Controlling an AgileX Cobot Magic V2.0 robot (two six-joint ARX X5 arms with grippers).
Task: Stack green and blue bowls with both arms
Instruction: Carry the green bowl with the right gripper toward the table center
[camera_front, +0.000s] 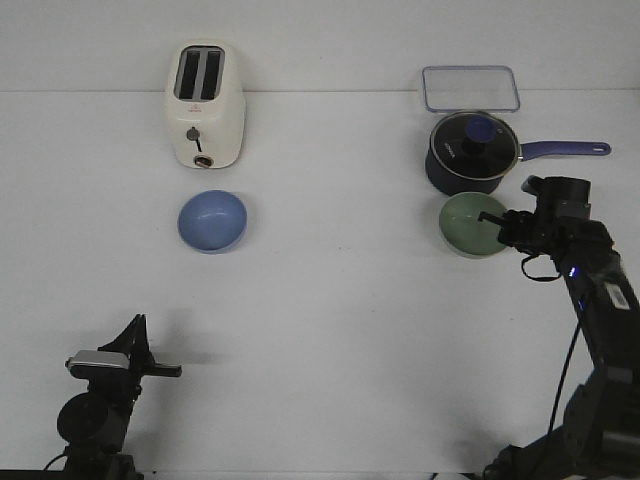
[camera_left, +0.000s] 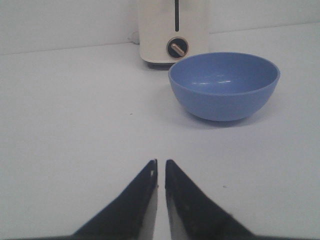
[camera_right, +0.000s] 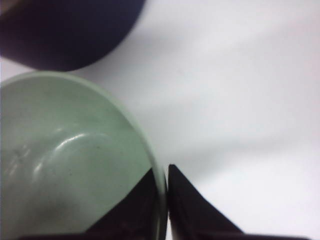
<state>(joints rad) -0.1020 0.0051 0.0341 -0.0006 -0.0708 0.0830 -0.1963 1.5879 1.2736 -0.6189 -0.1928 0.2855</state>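
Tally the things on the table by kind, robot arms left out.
Bowls: 2, a blue bowl and a green bowl
Saucepans: 1, a lidded saucepan
Toasters: 1, a toaster
Trays: 1, a clear tray
Total: 5

You have a cream toaster (camera_front: 205, 104) standing upright at the back left of the white bench (camera_front: 330, 330). At the back right lies a clear rectangular lid (camera_front: 470, 88), and just in front of it sits a dark saucepan (camera_front: 472, 152), handle pointing right.
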